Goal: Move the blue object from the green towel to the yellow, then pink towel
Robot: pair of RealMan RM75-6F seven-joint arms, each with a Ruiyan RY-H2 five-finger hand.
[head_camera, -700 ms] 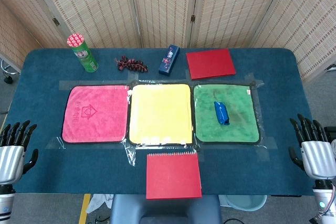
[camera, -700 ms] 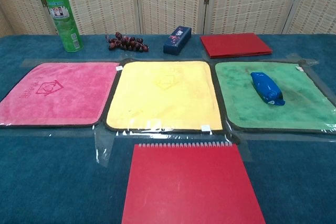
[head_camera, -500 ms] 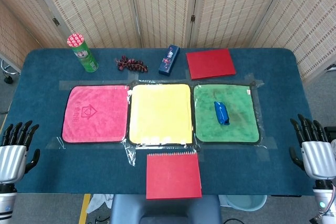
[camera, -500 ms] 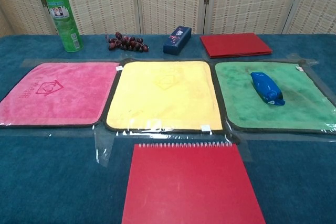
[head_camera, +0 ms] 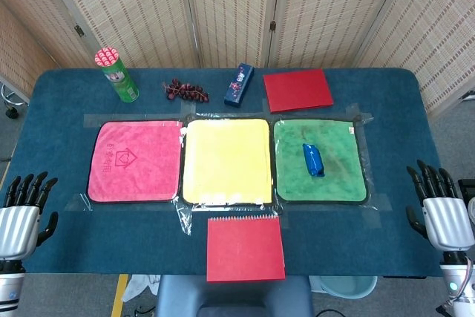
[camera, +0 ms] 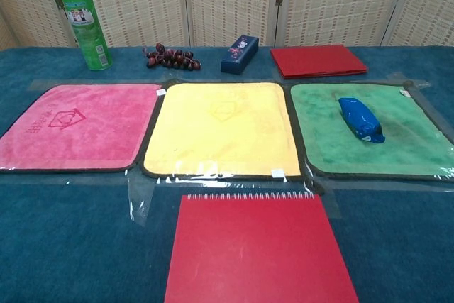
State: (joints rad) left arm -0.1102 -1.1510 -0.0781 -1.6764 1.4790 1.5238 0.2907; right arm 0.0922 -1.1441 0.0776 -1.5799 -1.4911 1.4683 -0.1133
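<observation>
We see the blue object point(head_camera: 312, 159) lying mid green towel point(head_camera: 338, 180), clear of its edges. Our left hand point(head_camera: 21, 213) and right hand point(head_camera: 439, 211) hang empty, fingers spread, off the tabletop's point(head_camera: 386, 102) sides.

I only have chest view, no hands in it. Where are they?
Observer: Head view shows both at the near table edge. The left hand is at the left corner, holding nothing, fingers apart.
Operator: Right one?
Observer: The right hand is at the right corner, also holding nothing, fingers spread, well clear of the green towel.
Operator: Anything near the blue object?
Observer: No. The blue object lies alone on the green towel, with neither hand touching it.
</observation>
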